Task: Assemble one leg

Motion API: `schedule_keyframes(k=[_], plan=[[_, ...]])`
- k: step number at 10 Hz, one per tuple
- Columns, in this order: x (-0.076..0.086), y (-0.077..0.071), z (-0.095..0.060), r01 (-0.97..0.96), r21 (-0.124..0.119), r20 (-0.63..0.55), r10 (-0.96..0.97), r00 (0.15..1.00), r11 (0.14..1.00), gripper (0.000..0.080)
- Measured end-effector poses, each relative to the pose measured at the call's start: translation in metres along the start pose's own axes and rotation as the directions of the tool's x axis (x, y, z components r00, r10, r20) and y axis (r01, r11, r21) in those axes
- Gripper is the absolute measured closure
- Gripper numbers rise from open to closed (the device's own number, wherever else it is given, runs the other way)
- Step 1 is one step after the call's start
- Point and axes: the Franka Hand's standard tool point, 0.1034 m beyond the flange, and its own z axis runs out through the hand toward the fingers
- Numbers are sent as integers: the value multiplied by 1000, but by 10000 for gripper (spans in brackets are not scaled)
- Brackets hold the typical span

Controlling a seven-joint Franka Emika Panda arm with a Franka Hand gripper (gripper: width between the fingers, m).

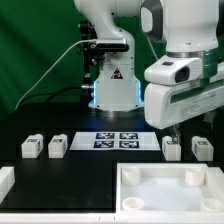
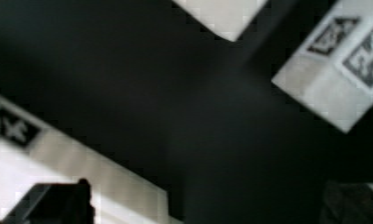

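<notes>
Four small white legs with tags lie on the black table in the exterior view. Two are at its left (image 1: 32,147) (image 1: 57,146) and two at its right (image 1: 171,147) (image 1: 202,148). My gripper (image 1: 174,124) hangs above the right pair, touching neither. In the blurred wrist view my gripper (image 2: 204,206) is open, with one dark fingertip (image 2: 55,204) at each side and black table and part of a white piece between them. A white tagged piece (image 2: 67,150), apparently the large tray-like one, lies beside one fingertip.
The marker board (image 1: 118,140) lies between the leg pairs. The large white tray-like piece (image 1: 150,204) sits at the front right. Another white part (image 1: 5,181) is at the front left. The robot base (image 1: 113,85) stands behind.
</notes>
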Motion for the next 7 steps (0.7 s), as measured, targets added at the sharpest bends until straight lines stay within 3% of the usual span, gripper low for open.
schedule_keyframes(k=[1,2,4,5,7], plan=[[-1,-5,2,-121,8,4,121,993,993,150],[-5,-23,8,-282,17,23,281,959,959,150],[-10,-47,15,-377,12,50,376,925,926,150],[-12,-53,19,-364,12,65,363,930,931,150],[-12,-52,19,-357,12,72,355,932,934,150]])
